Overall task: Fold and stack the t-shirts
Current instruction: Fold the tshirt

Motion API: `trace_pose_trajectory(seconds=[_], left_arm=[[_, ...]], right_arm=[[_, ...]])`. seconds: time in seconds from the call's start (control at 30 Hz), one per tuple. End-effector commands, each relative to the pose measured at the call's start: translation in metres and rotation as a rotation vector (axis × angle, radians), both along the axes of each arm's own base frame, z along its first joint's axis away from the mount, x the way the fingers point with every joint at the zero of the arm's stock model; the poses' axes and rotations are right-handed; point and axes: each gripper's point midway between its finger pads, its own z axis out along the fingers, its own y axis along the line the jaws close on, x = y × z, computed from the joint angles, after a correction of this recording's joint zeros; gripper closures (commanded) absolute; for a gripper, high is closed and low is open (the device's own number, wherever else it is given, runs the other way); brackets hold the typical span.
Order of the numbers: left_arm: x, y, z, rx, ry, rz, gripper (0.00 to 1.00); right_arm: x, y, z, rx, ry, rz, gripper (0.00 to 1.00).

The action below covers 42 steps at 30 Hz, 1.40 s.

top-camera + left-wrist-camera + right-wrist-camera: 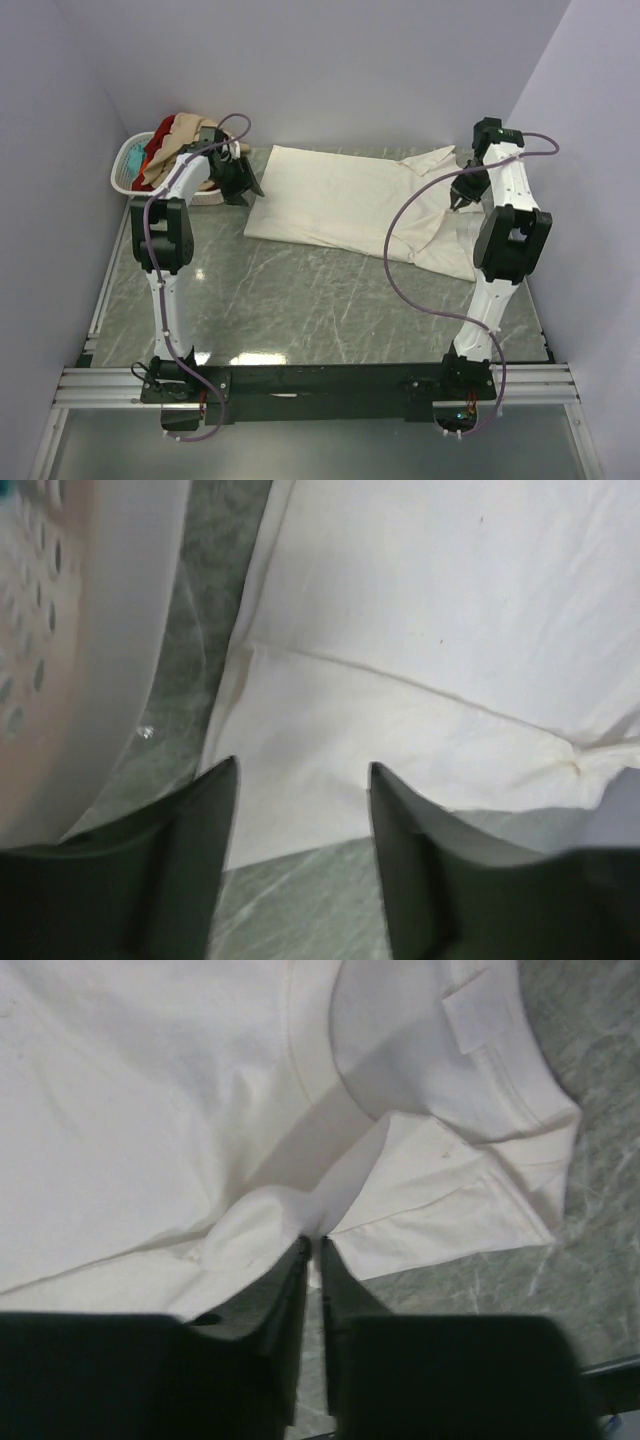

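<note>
A large cream-white t-shirt lies partly folded across the back of the table. My left gripper is open and empty at its left edge; in the left wrist view the fingers straddle the shirt's near-left corner. My right gripper is shut on a fold of the cream-white t-shirt near the collar, pinching cloth between its tips. Tan-beige and red t-shirts lie piled in the basket. A teal one shows at the basket's left side.
A white slotted laundry basket stands at the back left, right beside my left arm; its wall fills the left of the left wrist view. Purple walls close in the table's left, back and right sides.
</note>
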Motion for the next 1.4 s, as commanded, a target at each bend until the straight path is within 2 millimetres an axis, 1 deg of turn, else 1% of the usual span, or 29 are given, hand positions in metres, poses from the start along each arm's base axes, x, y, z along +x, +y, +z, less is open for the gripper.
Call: trace_pose_trajectory(seconds=[0.0, 0.03, 0.07, 0.13, 0.17, 0.23, 0.27, 0.3, 0.33, 0.37, 0.4, 0.43, 0.47, 0.5, 0.53, 0.57, 0.6, 0.67, 0.73, 0.77, 0.83, 0.87, 0.9, 0.93, 1.0, 1.07, 1.17, 1.37], left_arm=[[0.019, -0.003, 0.028, -0.03, -0.11, -0.017, 0.34], [0.02, -0.003, 0.03, -0.032, -0.12, -0.019, 0.27], [0.018, -0.003, 0.035, -0.033, -0.128, -0.024, 0.24], [0.015, -0.003, 0.038, -0.032, -0.134, -0.029, 0.21], [0.01, -0.002, 0.04, -0.028, -0.133, -0.03, 0.21], [0.003, -0.003, 0.041, -0.025, -0.132, -0.036, 0.22], [-0.005, 0.0, 0.042, -0.017, -0.126, -0.035, 0.23], [-0.009, 0.0, 0.041, -0.009, -0.123, -0.036, 0.24], [-0.014, 0.003, 0.039, 0.011, -0.118, -0.033, 0.26], [-0.024, 0.006, 0.038, 0.029, -0.11, -0.035, 0.27], [-0.029, 0.008, 0.037, 0.046, -0.108, -0.032, 0.28], [-0.032, 0.014, 0.034, 0.082, -0.105, -0.02, 0.29], [-0.043, 0.017, 0.032, 0.1, -0.093, -0.016, 0.3], [-0.047, 0.02, 0.029, 0.116, -0.088, -0.01, 0.31], [-0.052, 0.023, 0.027, 0.132, -0.082, -0.003, 0.33], [-0.06, 0.027, 0.023, 0.151, -0.073, 0.004, 0.34], [-0.062, 0.028, 0.022, 0.155, -0.079, 0.007, 0.35], [-0.069, 0.027, 0.016, 0.147, -0.063, 0.001, 0.38], [-0.071, 0.023, 0.013, 0.143, -0.057, -0.007, 0.41], [-0.071, 0.024, 0.011, 0.159, -0.056, -0.008, 0.42], [-0.073, 0.019, 0.007, 0.18, -0.052, -0.02, 0.43], [-0.073, 0.019, 0.004, 0.188, -0.045, -0.024, 0.43], [-0.073, 0.017, 0.002, 0.198, -0.044, -0.029, 0.44], [-0.075, 0.016, -0.003, 0.202, -0.032, -0.032, 0.44], [-0.075, 0.016, -0.007, 0.209, -0.024, -0.03, 0.44], [-0.077, 0.014, -0.013, 0.207, -0.012, -0.03, 0.43], [-0.079, 0.014, -0.019, 0.203, 0.001, -0.034, 0.44], [-0.08, 0.015, -0.027, 0.221, 0.025, -0.032, 0.45]], right_arm=[[0.024, 0.006, 0.011, 0.062, -0.089, 0.039, 0.76], [0.03, 0.008, 0.01, 0.081, -0.106, 0.049, 0.68], [0.034, 0.013, 0.012, 0.11, -0.123, 0.059, 0.55], [0.036, 0.012, 0.014, 0.124, -0.141, 0.048, 0.43], [0.033, 0.012, 0.01, 0.13, -0.13, 0.04, 0.37], [0.027, 0.006, 0.013, 0.125, -0.144, 0.029, 0.33], [0.015, 0.005, 0.0, 0.129, -0.104, 0.023, 0.32], [0.008, 0.001, 0.007, 0.107, -0.118, 0.019, 0.32], [0.004, -0.004, 0.006, 0.097, -0.125, 0.009, 0.32], [-0.013, -0.005, -0.009, 0.103, -0.079, -0.002, 0.32], [-0.021, -0.006, -0.011, 0.1, -0.073, -0.004, 0.32], [-0.026, -0.012, -0.004, 0.089, -0.106, -0.017, 0.32], [-0.042, -0.011, -0.018, 0.097, -0.063, -0.026, 0.32], [-0.05, -0.013, -0.014, 0.094, -0.077, -0.036, 0.32], [-0.055, -0.014, -0.017, 0.092, -0.081, -0.039, 0.32], [-0.068, -0.013, -0.027, 0.101, -0.053, -0.051, 0.33], [-0.072, -0.013, -0.024, 0.098, -0.071, -0.052, 0.34], [-0.086, -0.012, -0.033, 0.098, -0.04, -0.065, 0.34], [-0.095, -0.012, -0.033, 0.088, -0.034, -0.078, 0.34], [-0.103, -0.015, -0.038, 0.078, -0.01, -0.09, 0.35], [-0.11, -0.018, -0.038, 0.066, -0.013, -0.103, 0.35], [-0.118, -0.018, -0.042, 0.067, 0.001, -0.104, 0.35], [-0.122, -0.021, -0.04, 0.063, -0.005, -0.114, 0.35], [-0.129, -0.021, -0.044, 0.064, 0.011, -0.116, 0.35], [-0.136, -0.026, -0.044, 0.047, 0.015, -0.123, 0.35], [-0.145, -0.027, -0.05, 0.048, 0.034, -0.127, 0.35], [-0.152, -0.03, -0.056, 0.052, 0.044, -0.143, 0.35], [-0.158, -0.031, -0.06, 0.061, 0.042, -0.164, 0.35]])
